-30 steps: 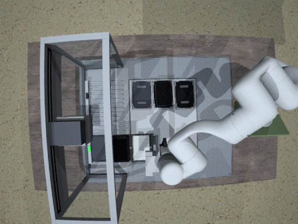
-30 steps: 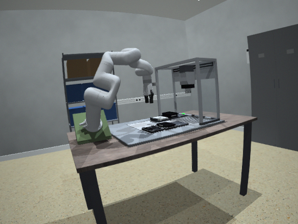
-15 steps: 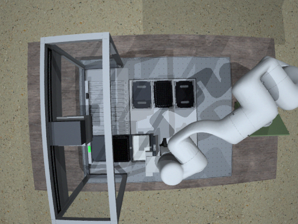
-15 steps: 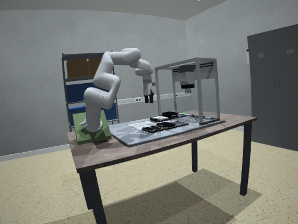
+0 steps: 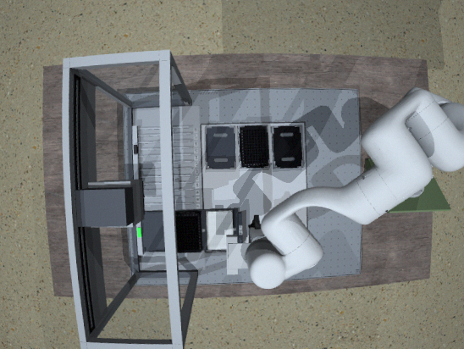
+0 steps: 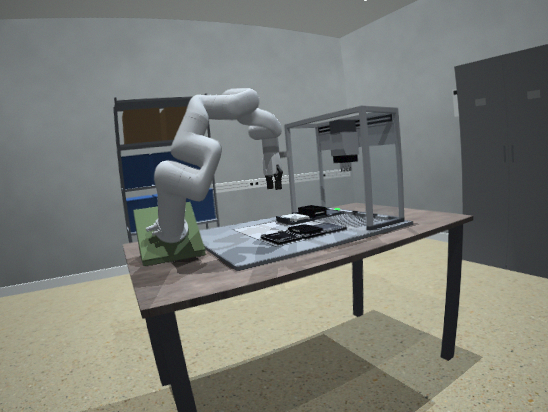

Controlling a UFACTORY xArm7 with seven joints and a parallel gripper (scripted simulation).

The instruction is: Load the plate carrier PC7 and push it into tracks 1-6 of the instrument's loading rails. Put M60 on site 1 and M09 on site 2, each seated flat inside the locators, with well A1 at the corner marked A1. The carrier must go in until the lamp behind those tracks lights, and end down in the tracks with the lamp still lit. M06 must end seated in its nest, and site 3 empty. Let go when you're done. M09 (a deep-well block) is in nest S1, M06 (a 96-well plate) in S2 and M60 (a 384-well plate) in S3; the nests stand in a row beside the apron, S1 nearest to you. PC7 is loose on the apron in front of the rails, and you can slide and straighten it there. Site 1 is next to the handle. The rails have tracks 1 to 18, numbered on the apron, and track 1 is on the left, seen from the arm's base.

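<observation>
Two plates ride on PC7 (image 5: pixel 152 237). Dark M09 (image 5: pixel 188 231) is the one nearer the lamp (image 5: pixel 139 232). Pale M60 (image 5: pixel 219 226) is next out from the lamp, beside the handle (image 5: pixel 240 229). Site 3, closest to the lamp, looks bare. The lamp glows green, so PC7 seems pushed home in the low-numbered tracks. M06 (image 5: pixel 254 146) sits in the middle nest, well away from the lamp, with vacant nests either side.

The gripper (image 6: pixel 274 182) hangs high above the handle end, on the far side of PC7 from the lamp. Its fingers are spread and pinch nothing. The task looks about finished.

Risks from here:
- If the arm dips on its way off, the fingers could clip the handle and drag PC7 back from the lamp. The lamp would then go dark.
- PC7 may be riding up on a rail rather than down in the tracks. Neither view is sharp enough to tell.
- M60 or M09 may be perched on a locator instead of lying flat. I cannot tell at this size.
- The A1 corners are unreadable, so a turned plate would go unnoticed.
- A sweep toward the nests could nudge M06 out of its seat.
</observation>
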